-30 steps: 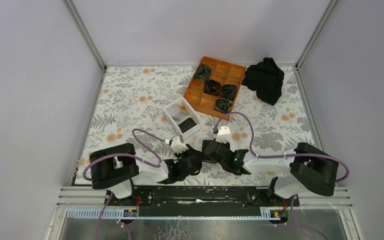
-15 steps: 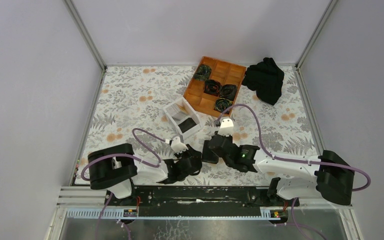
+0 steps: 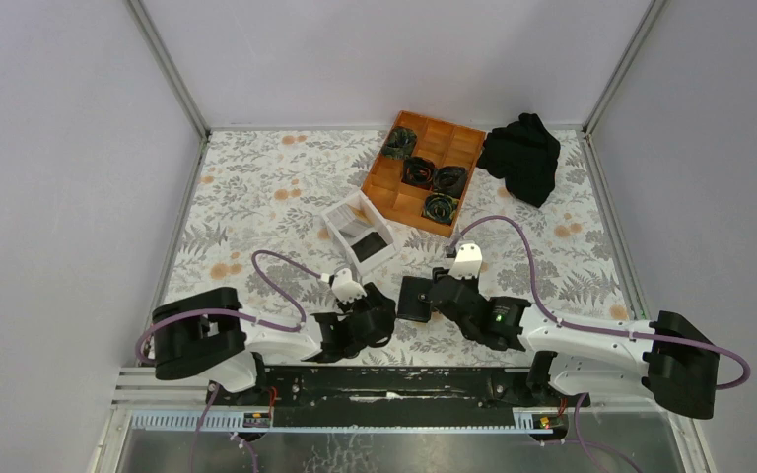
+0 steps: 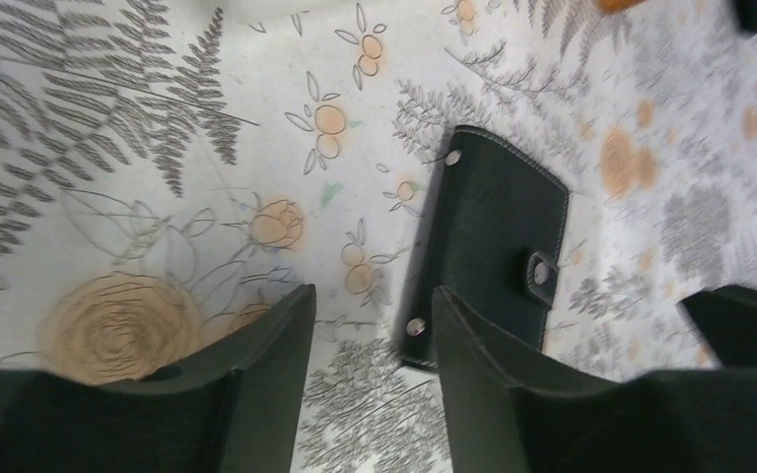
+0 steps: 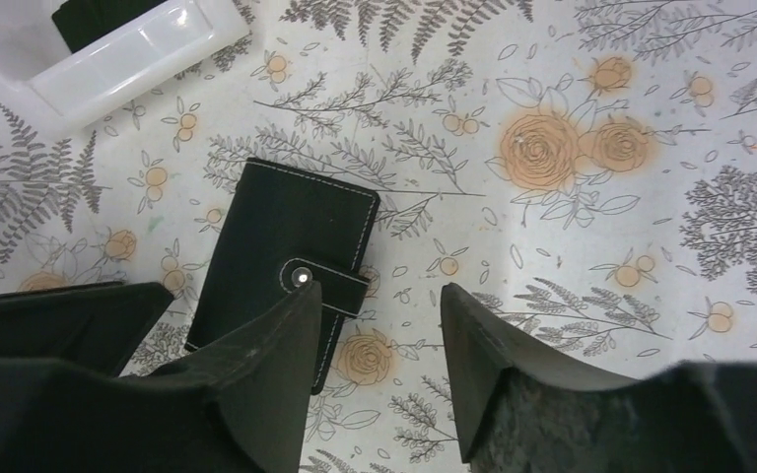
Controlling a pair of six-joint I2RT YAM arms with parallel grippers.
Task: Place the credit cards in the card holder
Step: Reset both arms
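The card holder (image 3: 414, 299) is a small black folded case lying flat on the flowered table, its strap tab snapped shut. It lies between my two grippers. The left wrist view has the card holder (image 4: 498, 246) just ahead and to the right of my left gripper (image 4: 370, 305), whose jaws stand open over bare table. In the right wrist view the card holder (image 5: 286, 246) lies ahead and to the left of my right gripper (image 5: 379, 296), which is open with nothing in it; its left fingertip overlaps the strap's snap. The credit cards are out of view.
A white open-topped box (image 3: 340, 212) with something dark inside stands just beyond the card holder, also seen as the white box (image 5: 128, 54). The orange wooden tray (image 3: 379, 182) with dark rolled items and a black cloth (image 3: 522, 158) sit at the back right.
My right gripper has opened, let go of the card holder and drawn back to the right. My left gripper has opened wider. The card holder now lies flat on the table.
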